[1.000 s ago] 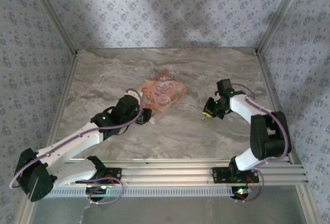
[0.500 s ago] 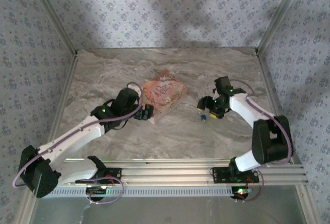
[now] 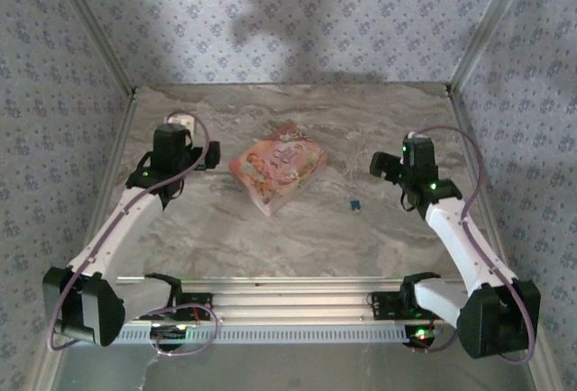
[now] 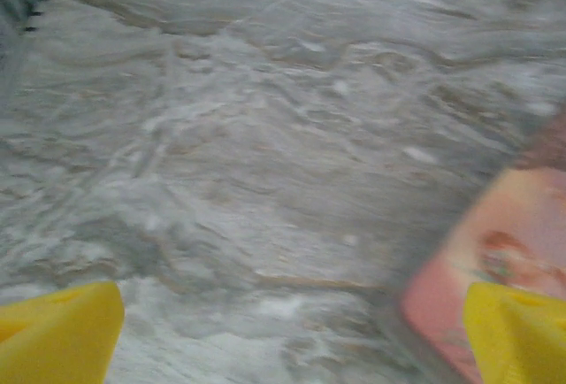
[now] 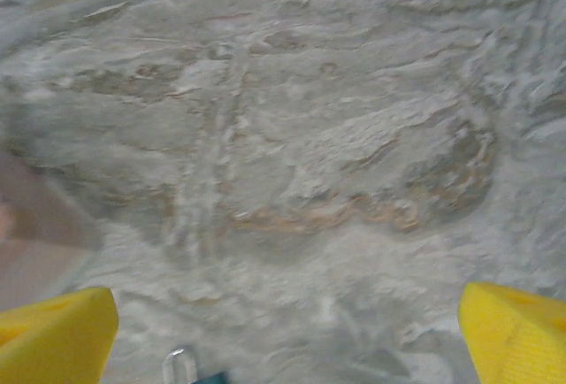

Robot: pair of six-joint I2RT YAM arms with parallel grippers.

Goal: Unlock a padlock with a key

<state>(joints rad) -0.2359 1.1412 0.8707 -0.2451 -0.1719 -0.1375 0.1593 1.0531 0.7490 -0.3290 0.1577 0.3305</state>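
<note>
Jaws wide apart on both sides, and nothing held in either. Left gripper (image 4: 287, 349) first: its two yellow fingertips (image 4: 57, 335), smooth blunt wedges, sit at the bottom corners of the wrist view. Between them is bare table (image 4: 265, 136), a matte grey-beige surface with swirling marble veins. Right beside the fingertip at that view's right, partly tucked behind it, lies the pouch (image 4: 504, 242). It is pink-orange, glossy and printed, lying flat with a rounded corner showing.

Over to the right gripper (image 5: 285, 335): same yellow wedges, spread just as far, gap empty. Low in that gap, nearer the fingertip at the view's left, sits the padlock (image 5: 190, 371). A small silver shackle loop and a sliver of teal-blue body show, the rest cut by the frame edge. Whether the shackle is sprung, I cannot tell.

From above, the padlock is a tiny blue square alone on the marble. It lies near the right gripper's tips but clear of them, on the side toward the arm bases, and well apart from the left gripper. The pouch lies between the two grippers, closer to the left one. Floral-papered walls (image 3: 297, 22) close in the table.
</note>
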